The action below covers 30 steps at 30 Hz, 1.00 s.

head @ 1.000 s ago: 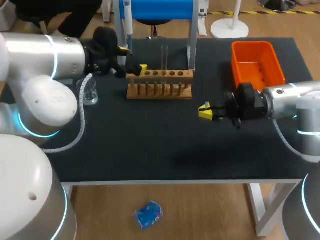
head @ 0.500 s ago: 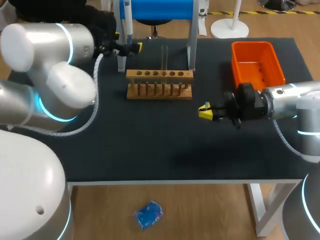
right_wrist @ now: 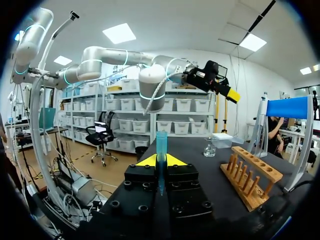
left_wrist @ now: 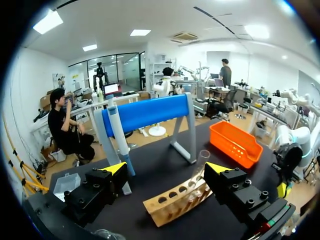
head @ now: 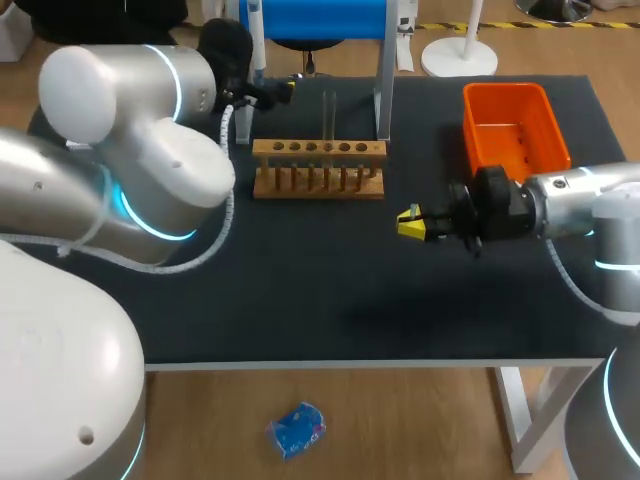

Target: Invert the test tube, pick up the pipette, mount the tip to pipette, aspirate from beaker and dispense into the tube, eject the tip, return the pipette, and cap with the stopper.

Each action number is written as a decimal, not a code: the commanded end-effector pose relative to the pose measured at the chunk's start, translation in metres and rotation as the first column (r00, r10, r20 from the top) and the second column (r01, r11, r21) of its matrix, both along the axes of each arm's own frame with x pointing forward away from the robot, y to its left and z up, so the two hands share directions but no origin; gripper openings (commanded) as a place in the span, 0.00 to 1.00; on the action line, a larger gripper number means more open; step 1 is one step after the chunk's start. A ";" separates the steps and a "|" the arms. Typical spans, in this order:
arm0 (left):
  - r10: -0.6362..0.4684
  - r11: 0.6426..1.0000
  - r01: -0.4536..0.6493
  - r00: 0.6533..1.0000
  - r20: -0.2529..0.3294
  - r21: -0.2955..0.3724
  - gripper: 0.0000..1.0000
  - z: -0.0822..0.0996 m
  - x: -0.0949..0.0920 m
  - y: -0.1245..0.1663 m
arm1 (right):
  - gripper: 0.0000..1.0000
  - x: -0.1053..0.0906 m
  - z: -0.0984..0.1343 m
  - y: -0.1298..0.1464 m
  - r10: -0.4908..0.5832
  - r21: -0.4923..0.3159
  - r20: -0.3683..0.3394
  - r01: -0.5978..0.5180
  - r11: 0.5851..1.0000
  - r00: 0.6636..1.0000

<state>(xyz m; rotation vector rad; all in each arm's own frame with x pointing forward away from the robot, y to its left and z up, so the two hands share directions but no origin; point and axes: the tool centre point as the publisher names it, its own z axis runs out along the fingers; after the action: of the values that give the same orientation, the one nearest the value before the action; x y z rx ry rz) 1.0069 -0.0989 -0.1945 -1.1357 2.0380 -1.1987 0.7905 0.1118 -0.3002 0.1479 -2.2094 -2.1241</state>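
My left gripper hangs open at the back of the table, close beside the white and blue pipette that hangs on the blue stand. In the left wrist view the pipette stands ahead of the open gripper, by one finger. A clear test tube stands upright in the wooden rack. My right gripper sits right of the rack, shut on a blue pipette tip that points up between its fingers. The beaker stands left of the rack and is hidden by my left arm in the head view.
An orange bin stands at the back right of the table. The stand's legs come down behind the rack. My left arm's bulk covers the table's left side.
My left arm has swung back, carrying its open gripper from the rack's left end toward the pipette on the stand. The right arm has not moved.
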 end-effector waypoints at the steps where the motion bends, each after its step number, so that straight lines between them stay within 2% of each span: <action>1: 0.028 0.999 -0.028 1.000 0.001 0.018 1.00 0.001 0.000 -0.003 | 0.00 0.000 0.000 0.000 0.001 0.000 0.001 -0.001 1.000 1.000; 3: 0.030 0.999 -0.029 0.999 0.011 -0.020 1.00 0.002 0.010 0.001 | 0.00 0.000 0.000 0.000 0.001 0.000 0.001 -0.001 1.000 1.000; 7: 0.045 0.998 -0.044 0.999 0.019 -0.046 1.00 0.002 0.031 0.008 | 0.00 0.000 0.000 0.000 0.001 0.000 0.001 -0.001 1.000 1.000; 13: 0.115 0.992 -0.113 0.992 0.043 -0.049 1.00 0.000 0.054 0.015 | 0.00 0.000 0.000 0.000 0.001 0.000 0.001 -0.001 1.000 1.000; 17: 0.148 0.986 -0.144 0.988 0.048 -0.088 1.00 -0.002 0.069 0.019 | 0.00 0.000 0.000 0.000 0.001 0.000 0.001 -0.001 1.000 1.000; 23: 0.203 0.977 -0.196 0.976 0.075 -0.083 1.00 -0.005 0.089 0.019 | 0.00 0.000 0.000 0.000 0.001 0.000 0.001 -0.001 1.000 1.000; 30: 0.253 0.965 -0.246 0.964 0.080 -0.085 1.00 -0.009 0.110 0.020 | 0.00 0.000 0.000 0.000 0.001 0.000 0.001 -0.001 1.000 1.000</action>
<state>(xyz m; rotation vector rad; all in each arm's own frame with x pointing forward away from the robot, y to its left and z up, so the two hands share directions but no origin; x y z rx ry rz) 1.1041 -0.0692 -0.1943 -1.3063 1.7670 -1.1898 0.7905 0.1119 -0.3002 0.1479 -2.2093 -2.1241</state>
